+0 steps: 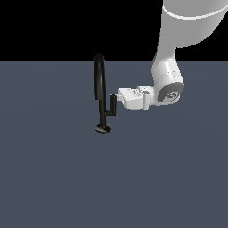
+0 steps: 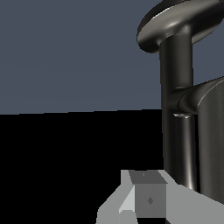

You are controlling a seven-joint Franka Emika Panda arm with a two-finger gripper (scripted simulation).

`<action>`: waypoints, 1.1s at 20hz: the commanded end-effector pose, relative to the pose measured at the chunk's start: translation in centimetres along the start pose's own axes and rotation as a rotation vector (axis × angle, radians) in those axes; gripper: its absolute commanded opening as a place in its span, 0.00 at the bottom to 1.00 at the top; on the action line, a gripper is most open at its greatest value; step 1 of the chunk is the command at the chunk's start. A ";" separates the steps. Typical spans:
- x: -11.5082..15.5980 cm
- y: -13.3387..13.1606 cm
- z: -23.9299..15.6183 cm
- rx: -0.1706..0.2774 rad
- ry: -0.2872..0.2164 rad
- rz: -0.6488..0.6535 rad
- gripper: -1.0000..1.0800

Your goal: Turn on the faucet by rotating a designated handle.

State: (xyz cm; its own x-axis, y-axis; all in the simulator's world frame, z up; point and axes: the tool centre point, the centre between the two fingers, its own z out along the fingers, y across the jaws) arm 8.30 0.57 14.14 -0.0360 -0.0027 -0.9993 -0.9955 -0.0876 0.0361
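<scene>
A: Where's your faucet (image 1: 103,95)?

B: Exterior view, just left of centre on the grey floor (image 1: 53,178). Round base (image 1: 103,129) at 6 o'clock of the stem, thick arched spout (image 1: 99,76) rising to 12, top reaching the black backdrop.

A: And the handle (image 1: 114,106)?

B: Branches off the stem toward 3 o'clock, low, then bends up into a short peg. Thin, black, L-shaped.

A: Your gripper (image 1: 116,97)?

B: Comes in level from 3 o'clock, white, wrist bent down from the arm (image 1: 167,78) at upper right. Its tip sits right at the top of the handle's peg, looks touching or nearly so. One pale finger (image 1: 114,95) pokes toward the spout.

A: Open or closed?

B: You can't tell. Fingers overlap the handle in the exterior view, gap not visible. Wrist view shows only a grey finger block (image 2: 148,199) close to the camera, beside the glossy stem (image 2: 177,113) and base (image 2: 175,22). No clear grip on anything.

A: Anything else around?

B: Just floor.
</scene>
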 end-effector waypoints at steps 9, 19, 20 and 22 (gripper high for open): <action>-0.5 1.5 0.0 -0.001 0.001 0.000 0.00; -1.3 4.0 0.0 -0.001 0.001 0.000 0.00; -1.4 4.2 0.0 -0.001 0.001 0.000 0.00; -1.6 4.7 0.0 -0.001 0.001 0.000 0.00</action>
State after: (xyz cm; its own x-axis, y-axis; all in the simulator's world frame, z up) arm 4.31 0.24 15.71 -0.0312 -0.0063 -0.9995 -0.9960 -0.0832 0.0316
